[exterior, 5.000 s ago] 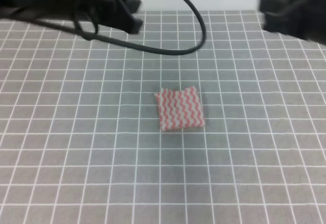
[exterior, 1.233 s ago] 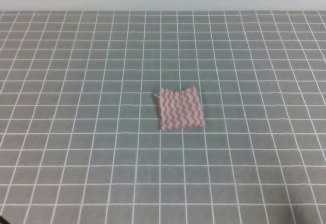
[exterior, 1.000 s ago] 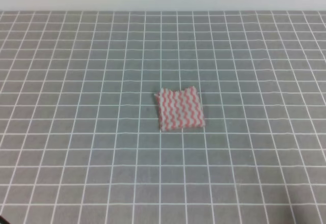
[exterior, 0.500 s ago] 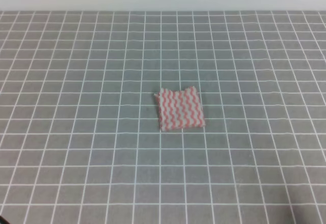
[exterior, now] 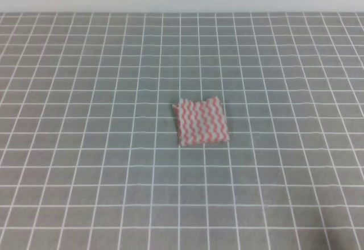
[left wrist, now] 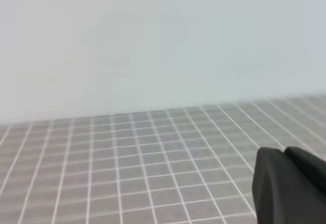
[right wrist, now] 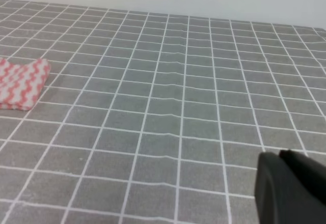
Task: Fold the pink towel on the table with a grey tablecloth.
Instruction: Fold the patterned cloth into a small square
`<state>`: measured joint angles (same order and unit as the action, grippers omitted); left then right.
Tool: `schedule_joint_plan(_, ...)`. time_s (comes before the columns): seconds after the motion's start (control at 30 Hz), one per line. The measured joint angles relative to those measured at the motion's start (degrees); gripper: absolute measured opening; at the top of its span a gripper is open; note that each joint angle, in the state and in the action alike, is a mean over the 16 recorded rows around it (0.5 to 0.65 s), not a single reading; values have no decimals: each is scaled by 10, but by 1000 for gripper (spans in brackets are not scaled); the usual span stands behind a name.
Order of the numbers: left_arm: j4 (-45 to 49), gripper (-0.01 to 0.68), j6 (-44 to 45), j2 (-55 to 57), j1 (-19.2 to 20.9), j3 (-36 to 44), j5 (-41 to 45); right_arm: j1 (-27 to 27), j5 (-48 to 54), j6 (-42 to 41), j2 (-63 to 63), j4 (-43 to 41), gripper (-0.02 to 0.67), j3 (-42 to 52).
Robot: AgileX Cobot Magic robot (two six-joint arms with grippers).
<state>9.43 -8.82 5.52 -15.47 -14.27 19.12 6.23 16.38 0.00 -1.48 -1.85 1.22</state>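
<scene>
The pink towel [exterior: 201, 121] lies as a small, compact square near the middle of the table with a grey tablecloth [exterior: 85, 170], well clear of every edge; its far edge shows a slight notch where the layers do not quite meet. In the right wrist view it sits flat toward the left. No arm appears in the overhead view. Only a dark corner of the left gripper [left wrist: 290, 186] and of the right gripper [right wrist: 290, 188] shows, so whether the jaws are spread or pressed together cannot be told. The fold looks finished; a clean end likely means keeping both arms raised, wide and off the cloth.
</scene>
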Motion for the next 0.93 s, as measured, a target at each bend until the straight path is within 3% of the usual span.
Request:
schedule_joint_plan(0.23, -47, 0, 12, -62, 92, 72, -73, 0, -3, 0, 1, 1, -18, 0)
schedule_joint_plan(0.4, -73, 0, 42, -68, 128, 108, -79, 0, -6, 0, 2, 1, -18, -2)
schedule_joint_plan(0.93, -98, 0, 103, -70, 77, 151, -8, 0, -9, 0, 2, 2, -18, -1)
